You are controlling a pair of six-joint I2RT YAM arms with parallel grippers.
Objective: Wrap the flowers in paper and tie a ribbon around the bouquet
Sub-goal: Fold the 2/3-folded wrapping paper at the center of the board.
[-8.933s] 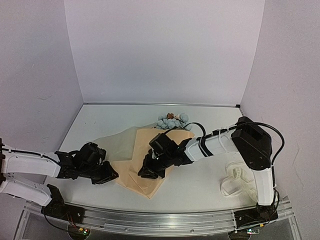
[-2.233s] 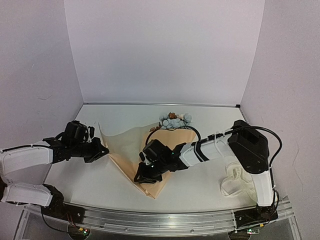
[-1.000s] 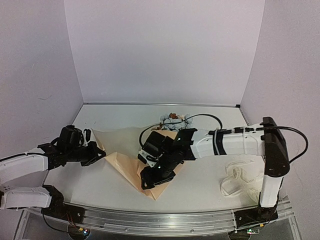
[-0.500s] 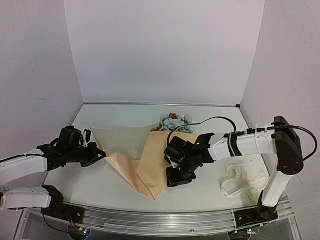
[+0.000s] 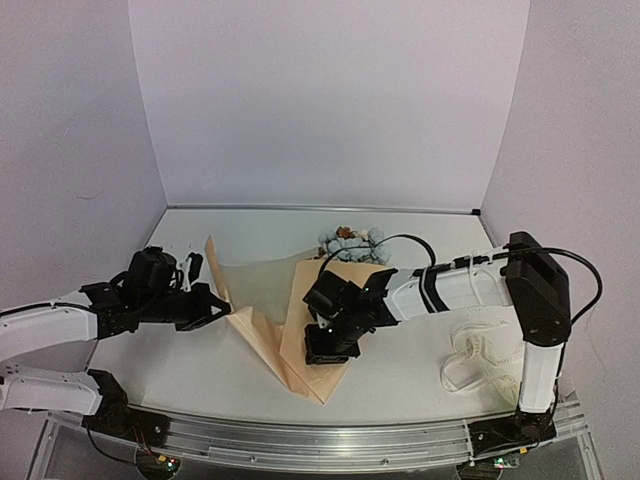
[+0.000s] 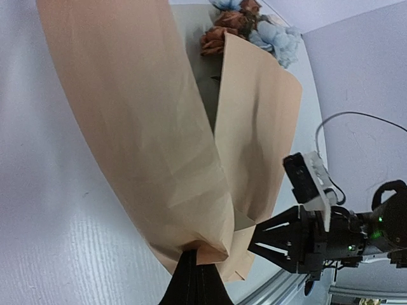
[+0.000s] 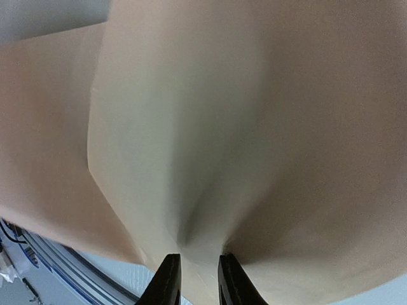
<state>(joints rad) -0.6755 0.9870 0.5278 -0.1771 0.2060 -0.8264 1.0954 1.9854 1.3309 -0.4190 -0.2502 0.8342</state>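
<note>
The tan paper (image 5: 252, 288) lies half folded over the flowers (image 5: 350, 243), whose blue and pink blooms stick out at its far end. My left gripper (image 5: 212, 308) is shut on the paper's left edge and holds that flap raised; in the left wrist view the gripper (image 6: 194, 259) pinches a fold of paper (image 6: 140, 127), with blooms (image 6: 267, 35) at the top. My right gripper (image 5: 322, 348) sits on the folded right flap near the narrow end. In the right wrist view its jaws (image 7: 198, 279) stand close together, with a gap between them. The ribbon (image 5: 462, 348) lies loose at the right.
The right arm's elbow (image 5: 535, 275) stands above the ribbon at the right. White walls close the table on three sides. A metal rail (image 5: 320, 445) runs along the near edge. From the left wrist view the right gripper (image 6: 275, 240) shows beside the paper's narrow end.
The right gripper swung right off the paper's near left part, came back onto the folded flap and narrowed its jaws. The left gripper moved right and lifted its flap higher.
</note>
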